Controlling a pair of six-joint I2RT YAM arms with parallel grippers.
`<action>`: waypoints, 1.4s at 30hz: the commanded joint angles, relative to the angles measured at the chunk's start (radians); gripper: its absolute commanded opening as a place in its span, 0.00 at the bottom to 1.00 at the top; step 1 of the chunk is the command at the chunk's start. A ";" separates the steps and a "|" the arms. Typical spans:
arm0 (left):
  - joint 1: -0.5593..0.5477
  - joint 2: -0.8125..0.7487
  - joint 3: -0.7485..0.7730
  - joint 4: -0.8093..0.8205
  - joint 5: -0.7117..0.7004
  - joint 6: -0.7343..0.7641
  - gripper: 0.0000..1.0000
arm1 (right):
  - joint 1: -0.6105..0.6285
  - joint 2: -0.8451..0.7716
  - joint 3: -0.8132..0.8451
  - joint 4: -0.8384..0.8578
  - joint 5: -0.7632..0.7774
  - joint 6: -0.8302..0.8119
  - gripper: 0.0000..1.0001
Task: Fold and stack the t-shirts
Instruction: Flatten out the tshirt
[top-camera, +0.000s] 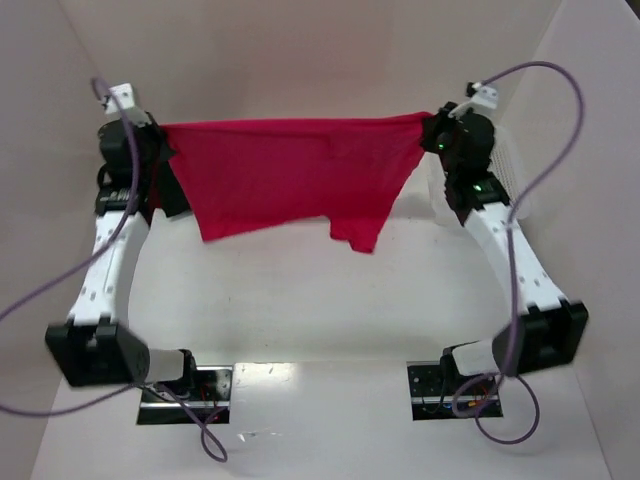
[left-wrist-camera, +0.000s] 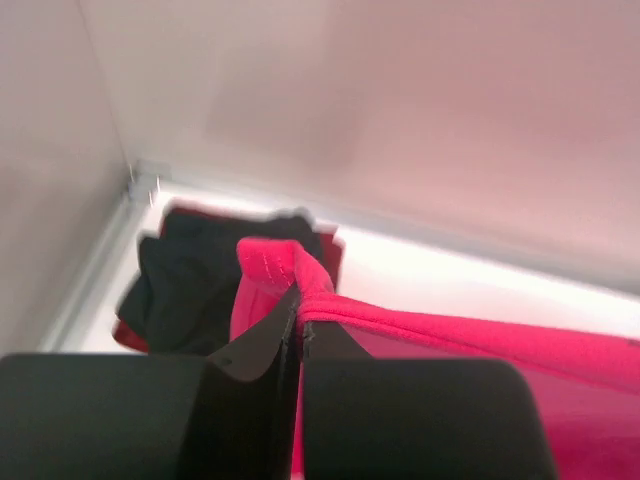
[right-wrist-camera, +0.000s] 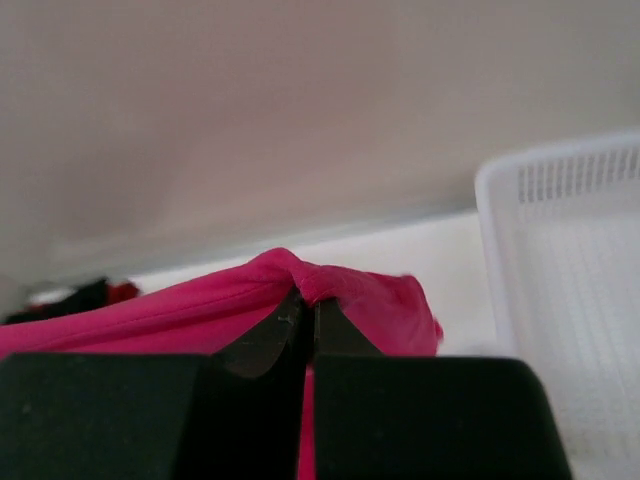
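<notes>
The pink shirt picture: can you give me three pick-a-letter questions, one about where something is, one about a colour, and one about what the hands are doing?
1. Where is the white basket?
A) on the right side, behind the right arm
B) under the left arm
C) in the middle of the table

2. What colour is the shirt held up in the air?
A) blue
B) bright crimson-pink
C) white

3. What are the left hand and right hand doing?
A) both open
B) both shut on the shirt
C) only one holds it

Answers: 1 A, the top view shows it behind the right arm. 2 B, it looks pink in every view. 3 B, each wrist view shows fingers pinched on bunched cloth.
</notes>
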 joint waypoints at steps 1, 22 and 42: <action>0.013 -0.307 -0.092 -0.036 -0.011 0.001 0.00 | -0.009 -0.344 -0.113 -0.037 0.038 -0.035 0.00; -0.008 -0.653 -0.084 -0.466 -0.011 -0.099 0.00 | 0.005 -0.635 -0.082 -0.389 0.048 -0.030 0.00; -0.008 0.207 -0.264 0.028 -0.126 -0.118 0.00 | 0.005 0.127 -0.270 -0.006 0.078 0.016 0.00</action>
